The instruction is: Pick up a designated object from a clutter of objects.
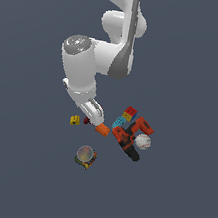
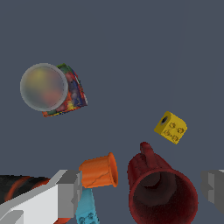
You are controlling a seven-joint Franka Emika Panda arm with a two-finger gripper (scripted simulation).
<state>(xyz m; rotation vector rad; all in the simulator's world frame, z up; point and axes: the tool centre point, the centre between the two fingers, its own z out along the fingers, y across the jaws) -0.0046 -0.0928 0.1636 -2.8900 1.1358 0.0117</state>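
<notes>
The designated object, a tiny yellow blocky piece with a dark hole, lies by itself on the floor at the exterior view's left edge of the clutter. My gripper hangs low over the clutter, just to the exterior view's right of the yellow piece. It is open, with its grey fingers spread wide. The dark red cup stands upright below the gap between them. An orange cylinder lies beside the cup.
A clear ball on a multicoloured cube stands apart from the rest. Coloured bricks, an orange-black drill and a white baseball crowd the exterior view's right. A blue brick shows near one finger.
</notes>
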